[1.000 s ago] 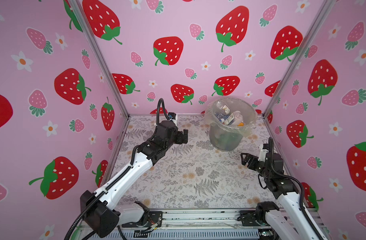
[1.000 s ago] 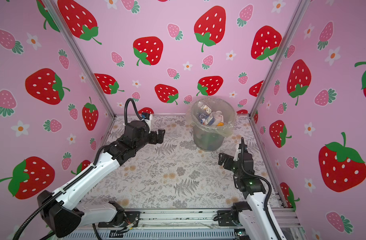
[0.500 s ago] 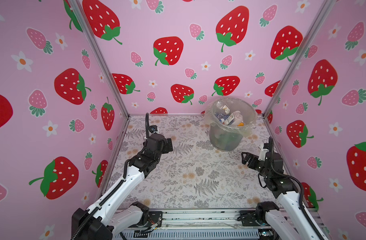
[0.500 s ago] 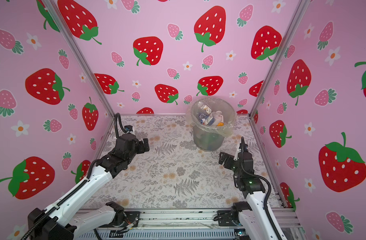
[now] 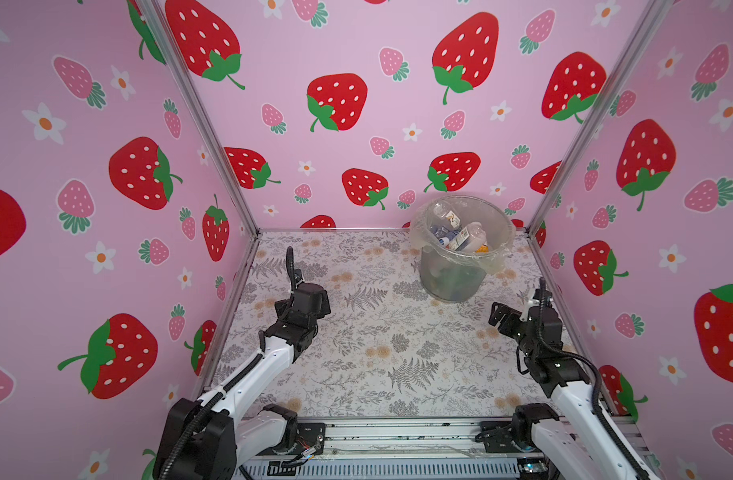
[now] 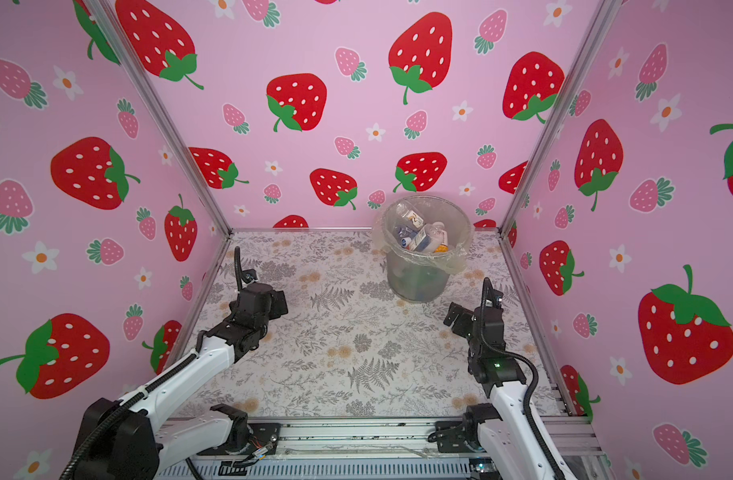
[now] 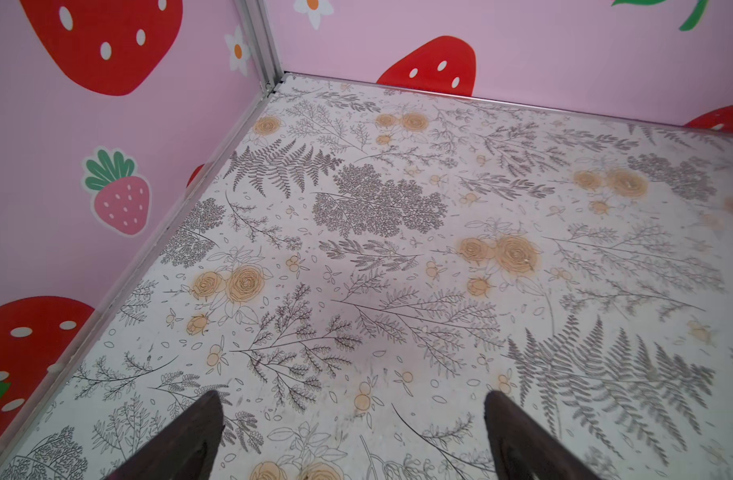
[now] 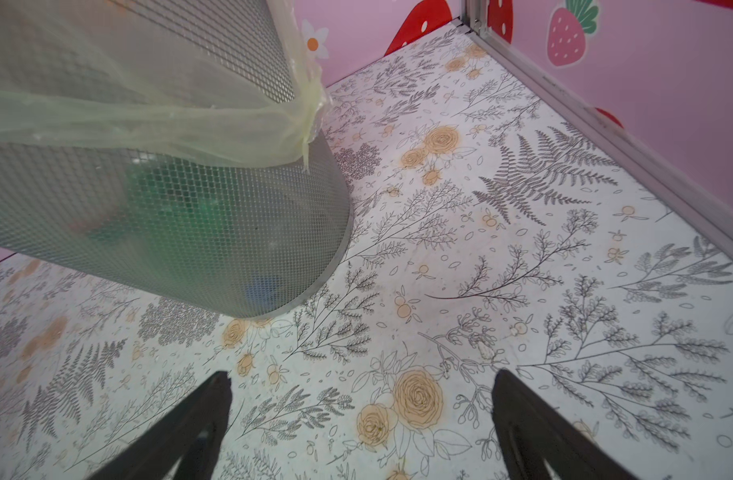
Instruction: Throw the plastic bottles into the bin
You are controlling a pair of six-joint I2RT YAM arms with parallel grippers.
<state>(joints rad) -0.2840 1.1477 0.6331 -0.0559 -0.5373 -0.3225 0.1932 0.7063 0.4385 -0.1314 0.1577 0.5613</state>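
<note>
One bin (image 5: 447,282) is counted, fitted with one bag liner (image 5: 495,262). At the top of the heap inside it, at least four plastic bottles (image 5: 464,237) can be made out; the full number cannot be told, since the lower ones are hidden. Two arms are counted, the left arm (image 5: 256,374) and the right arm (image 5: 576,395). Each carries one end effector, the left end effector (image 7: 352,399) and the right end effector (image 8: 362,378), with two fingers apiece. One table (image 5: 377,340) is counted.

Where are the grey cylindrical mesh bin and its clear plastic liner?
grey mesh bin (image 8: 190,232): right wrist view, lower side wall.
clear plastic liner (image 5: 491,262): in a top view, folded rim edge.
</note>
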